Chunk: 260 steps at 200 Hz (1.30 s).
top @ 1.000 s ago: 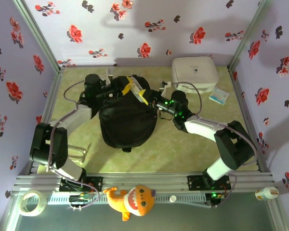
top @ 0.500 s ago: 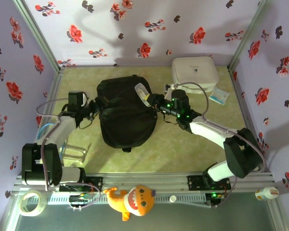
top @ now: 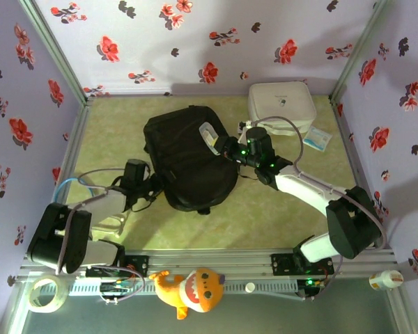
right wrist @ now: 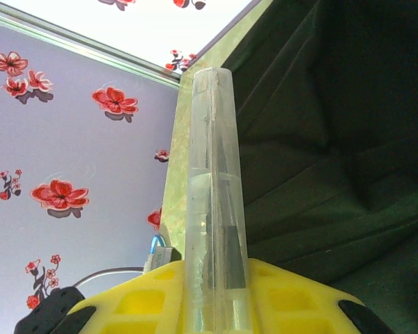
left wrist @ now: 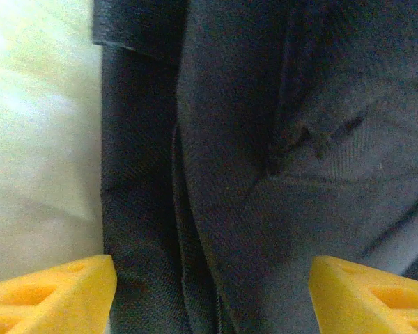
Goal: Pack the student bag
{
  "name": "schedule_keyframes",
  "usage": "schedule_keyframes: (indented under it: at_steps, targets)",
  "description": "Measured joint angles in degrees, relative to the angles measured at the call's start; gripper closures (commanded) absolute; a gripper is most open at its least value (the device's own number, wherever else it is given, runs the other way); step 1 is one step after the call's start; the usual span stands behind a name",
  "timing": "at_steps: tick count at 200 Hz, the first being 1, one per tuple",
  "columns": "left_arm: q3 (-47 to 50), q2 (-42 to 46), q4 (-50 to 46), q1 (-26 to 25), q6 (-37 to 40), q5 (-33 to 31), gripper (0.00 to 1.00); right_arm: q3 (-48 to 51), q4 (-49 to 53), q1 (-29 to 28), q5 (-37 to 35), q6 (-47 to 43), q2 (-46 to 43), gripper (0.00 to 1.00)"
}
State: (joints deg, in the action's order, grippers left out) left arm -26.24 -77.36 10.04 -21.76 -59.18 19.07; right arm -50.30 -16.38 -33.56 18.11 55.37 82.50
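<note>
Mid-table, the student bag lies flat. Left gripper at its near-left edge, jaws apart. Right gripper at the bag's right edge, clamped on a clear flat case.

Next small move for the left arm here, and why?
Probably close the left gripper on the bag edge: its jaws stand open with black fabric between them, while the right gripper holds a clear flat case at the bag's other side and likely needs the bag steadied.
</note>
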Motion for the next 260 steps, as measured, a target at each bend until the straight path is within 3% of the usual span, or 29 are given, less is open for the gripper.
schedule_keyframes:
  at_steps: [43, 68, 88, 117, 149, 188, 260]
  targets:
    - [-2.7, -5.2, 5.4, -8.1, -3.0, 0.0, 0.28, 0.0, 1.4, 0.5, -0.8, -0.9, 0.0, 0.79]
    - [-3.4, -4.7, 4.3, -8.7, -3.3, -1.2, 0.23, 0.0, 2.4, 1.1, -1.8, -1.2, 0.0, 0.79]
    - [-4.8, -1.3, -2.3, -8.7, -0.8, -4.0, 0.23, 0.0, 2.9, 1.6, -2.4, -1.4, 0.0, 0.79]
    - [-13.2, 3.7, -16.1, -8.1, 10.5, -7.5, 0.24, 0.3, 3.3, 2.0, -3.1, -1.9, -0.7, 0.79]
    - [-29.5, 2.1, -27.8, -7.6, 26.3, -10.4, 0.29, 0.9, 3.1, 2.0, -3.1, -2.1, -1.2, 0.79]
    - [-44.0, -9.0, -34.0, -7.5, 41.5, -14.5, 0.38, 3.7, 2.5, 2.0, -3.1, -1.8, -1.6, 0.79]
    - [-59.3, -26.6, -41.6, -5.6, 57.7, -19.0, 0.54, 7.2, -1.6, 2.1, 0.1, 0.6, -1.9, 0.80]
